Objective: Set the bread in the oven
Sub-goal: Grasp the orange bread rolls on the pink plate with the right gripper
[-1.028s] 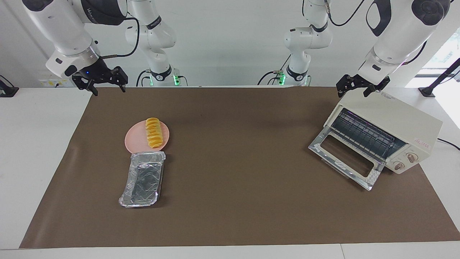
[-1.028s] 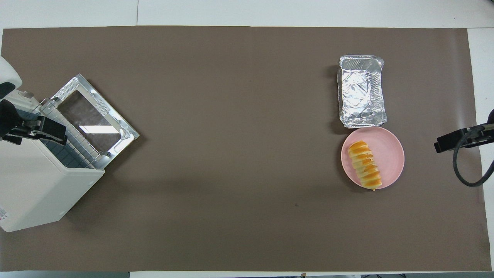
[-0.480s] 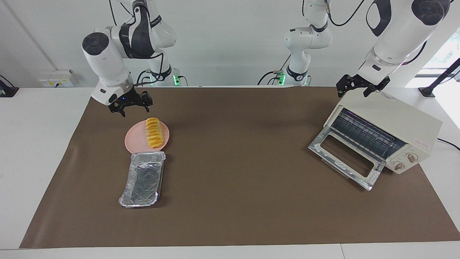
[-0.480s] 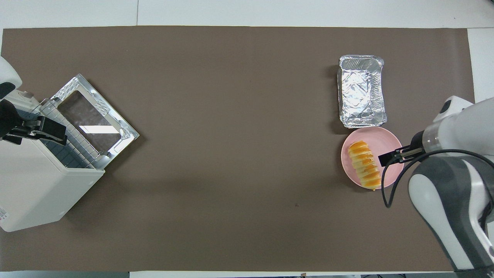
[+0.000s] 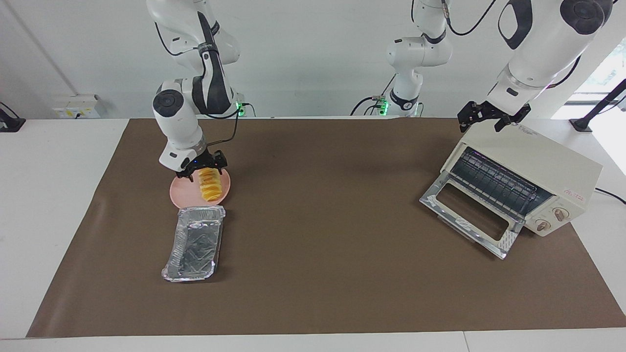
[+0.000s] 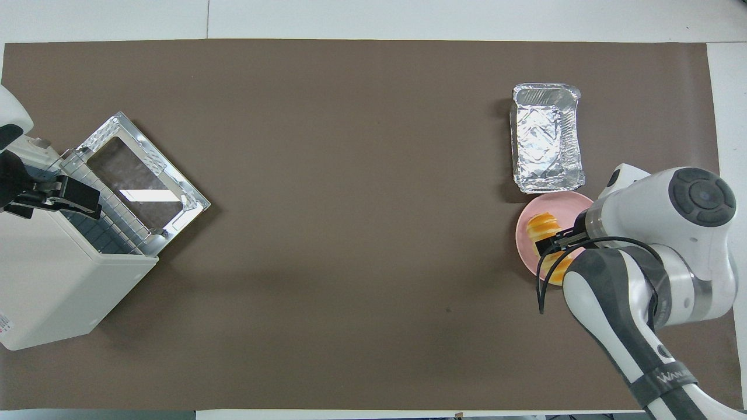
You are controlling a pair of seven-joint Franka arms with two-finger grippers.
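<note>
A brown mat [image 5: 323,274] covers nearly the whole table and fills most of the facing view, giving every item one flat working surface. At the right of that view sits the oven [image 5: 562,171], turned at an angle so its mouth looks toward the middle of the mat; its glass door [image 5: 469,217] lies dropped open and the wire rack inside shows, so the opening seems ready to receive something without any further step. The left gripper [image 5: 493,117] hangs over the oven's top edge, in the upper right of the facing view, fingers spread and empty, and that arm waits. In the lower left lies the crinkled foil tray [image 5: 195,243], empty, its short end just beside the pink plate [image 5: 180,190], probably set there as a carrier. The bread [image 5: 211,187] rests on that plate, left of centre in the facing view and right of centre in the overhead view [image 6: 543,223], well apart from the oven. The right gripper [image 5: 201,168] is low over the middle of the loaf, fingers spread to either side of it and not yet pinching; this reads as lining up for a grasp across the loaf's narrow width.
</note>
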